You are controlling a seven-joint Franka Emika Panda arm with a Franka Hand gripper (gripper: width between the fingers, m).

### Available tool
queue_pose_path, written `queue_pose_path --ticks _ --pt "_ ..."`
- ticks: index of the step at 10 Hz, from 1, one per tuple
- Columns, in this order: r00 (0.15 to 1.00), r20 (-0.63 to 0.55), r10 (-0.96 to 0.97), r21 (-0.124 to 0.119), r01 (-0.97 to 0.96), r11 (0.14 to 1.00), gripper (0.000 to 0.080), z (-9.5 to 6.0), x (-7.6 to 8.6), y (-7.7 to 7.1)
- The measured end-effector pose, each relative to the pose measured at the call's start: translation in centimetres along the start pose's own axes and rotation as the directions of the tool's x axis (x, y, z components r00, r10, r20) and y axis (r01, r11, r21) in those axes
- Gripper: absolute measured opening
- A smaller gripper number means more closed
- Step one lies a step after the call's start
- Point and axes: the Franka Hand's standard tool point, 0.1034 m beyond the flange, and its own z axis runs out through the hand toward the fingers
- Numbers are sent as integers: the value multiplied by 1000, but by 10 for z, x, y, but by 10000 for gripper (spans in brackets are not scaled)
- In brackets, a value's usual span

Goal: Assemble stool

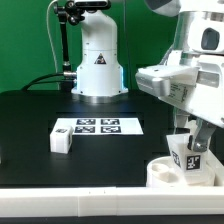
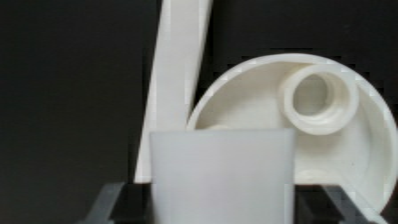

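Observation:
My gripper (image 1: 187, 148) is at the exterior view's right, shut on a small white stool leg (image 1: 188, 158) with a black-and-white tag. It holds the leg upright just above the white round seat disc (image 1: 172, 177) at the front right. In the wrist view the leg (image 2: 217, 170) fills the space between the dark fingers (image 2: 121, 203) of my gripper (image 2: 217, 208). Beyond it lies the seat disc (image 2: 267, 100) with a round recess (image 2: 320, 95). Another white leg (image 1: 62, 140) lies on the black table, left of the marker board.
The marker board (image 1: 98, 127) lies flat mid-table. The white robot base (image 1: 97, 60) stands behind it, with a black camera stand (image 1: 60, 40) to its left. A white rail (image 1: 90, 202) runs along the front table edge and also shows in the wrist view (image 2: 178, 70).

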Motion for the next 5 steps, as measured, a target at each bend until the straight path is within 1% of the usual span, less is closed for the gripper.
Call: queue_pose_path --ticks 2,3,5 --pt "1000 0 27 2 -27 1000 337 0 0 0" --pt "997 0 79 5 -79 997 337 0 0 -1" --pt "970 6 243 16 -243 970 338 0 0 -3"
